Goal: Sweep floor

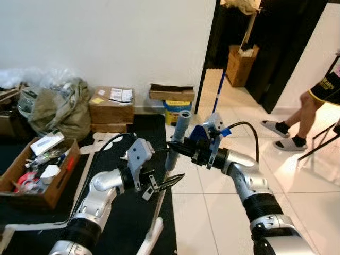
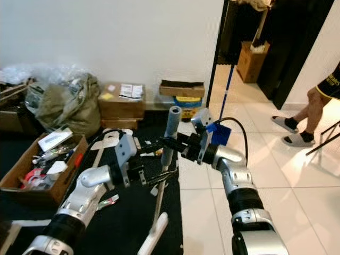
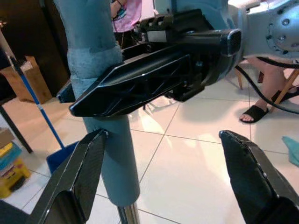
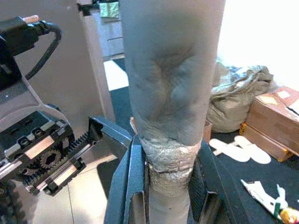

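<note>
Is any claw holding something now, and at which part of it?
The right claw grips the grey broom handle near its top, on the padded part. The left claw is open beside the handle lower down, holding nothing.

The broom handle [image 1: 179, 133] stands upright in the middle, between the two arms, with the right gripper [image 1: 178, 147] closed around it and the left gripper [image 1: 166, 186] just beside it, lower and to the left. Behind, boxes [image 1: 111, 108] line the wall; an open box [image 1: 38, 171] sits far left. A person's legs [image 1: 303, 119] are at right.
</note>
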